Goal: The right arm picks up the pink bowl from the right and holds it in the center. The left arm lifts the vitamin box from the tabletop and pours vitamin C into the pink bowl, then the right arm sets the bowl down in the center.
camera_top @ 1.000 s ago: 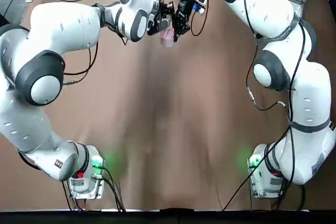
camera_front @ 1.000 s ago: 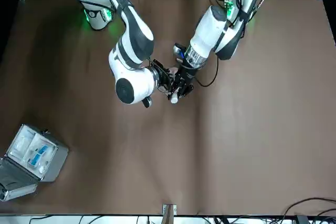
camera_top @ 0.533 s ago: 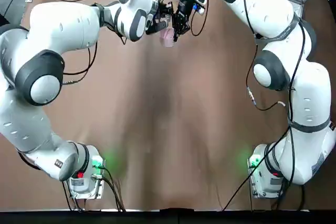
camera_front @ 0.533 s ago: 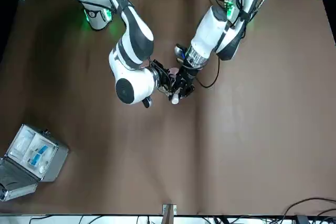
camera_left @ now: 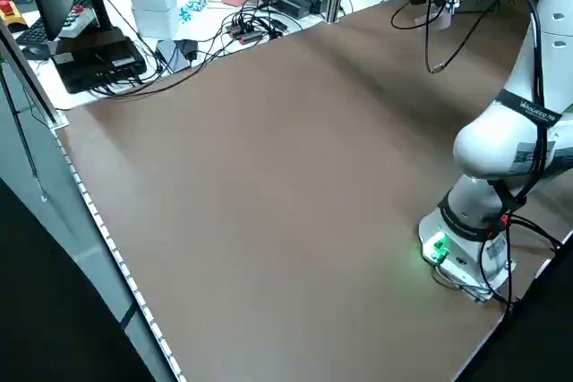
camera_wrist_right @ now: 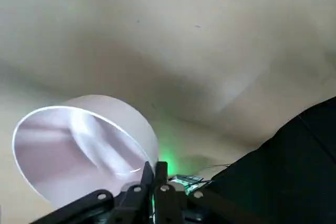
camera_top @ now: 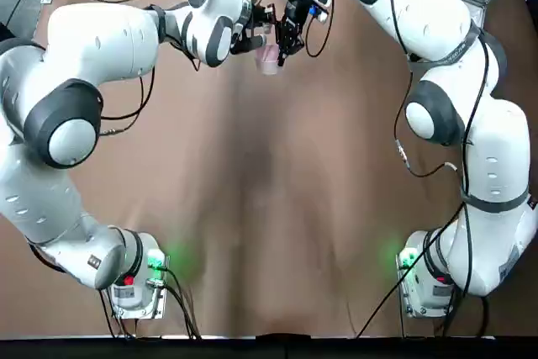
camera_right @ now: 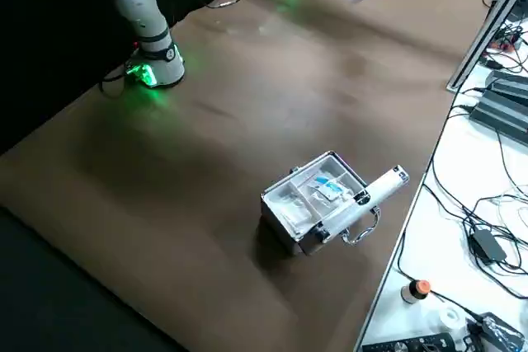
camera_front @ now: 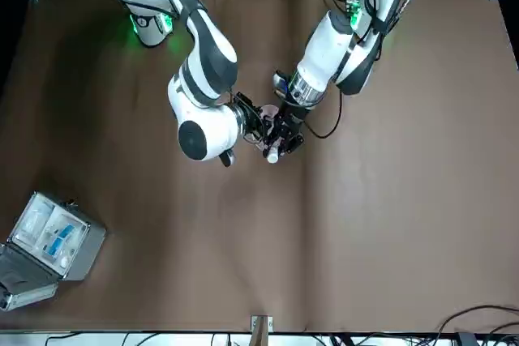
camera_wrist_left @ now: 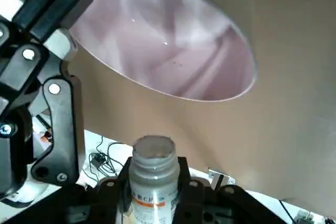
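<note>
High over the far middle of the table [camera_top: 269,208], the right gripper [camera_wrist_right: 155,179] pinches the rim of a glossy pale pink bowl [camera_wrist_left: 163,40]. Beside it, the left gripper [camera_wrist_left: 155,192] clamps a small open white bottle [camera_wrist_left: 153,179] with an unreadable orange-banded label.

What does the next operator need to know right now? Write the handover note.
Right gripper: shut on the rim of the pink bowl, held in the air at the far centre of the tabletop.
Left gripper: shut on the vitamin box, a small open bottle with its mouth aimed at the bowl.
Done: bowl raised, bottle raised and brought to the bowl.
Left: the pour itself; no vitamin C shows in the bowl yet. Then the right arm sets the bowl down in the centre.
Open grey case sits aside, untouched.
</note>
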Robot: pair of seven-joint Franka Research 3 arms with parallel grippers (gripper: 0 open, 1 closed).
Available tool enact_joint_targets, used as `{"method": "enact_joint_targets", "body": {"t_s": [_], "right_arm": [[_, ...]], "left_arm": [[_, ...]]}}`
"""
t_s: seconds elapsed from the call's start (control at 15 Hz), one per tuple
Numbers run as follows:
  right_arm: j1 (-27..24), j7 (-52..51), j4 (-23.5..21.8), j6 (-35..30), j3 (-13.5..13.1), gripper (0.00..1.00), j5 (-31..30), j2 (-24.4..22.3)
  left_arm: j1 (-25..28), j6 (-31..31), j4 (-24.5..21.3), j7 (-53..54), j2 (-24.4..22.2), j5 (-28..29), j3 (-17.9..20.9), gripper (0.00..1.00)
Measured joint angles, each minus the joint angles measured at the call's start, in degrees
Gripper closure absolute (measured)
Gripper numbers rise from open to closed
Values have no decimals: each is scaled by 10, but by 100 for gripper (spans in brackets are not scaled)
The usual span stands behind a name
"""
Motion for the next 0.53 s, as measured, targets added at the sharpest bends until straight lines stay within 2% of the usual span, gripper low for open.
{"method": "enact_joint_targets", "body": {"t_s": [0.27, 0.53], "right_arm": [[0, 0, 0, -3, 0, 97, 0, 0], [1, 0, -1, -15, 1, 97, -3, 2]], "left_arm": [[-1, 19, -8, 1, 0, 6, 0, 65], [-6, 63, -31, 1, 0, 7, 0, 65]]}}
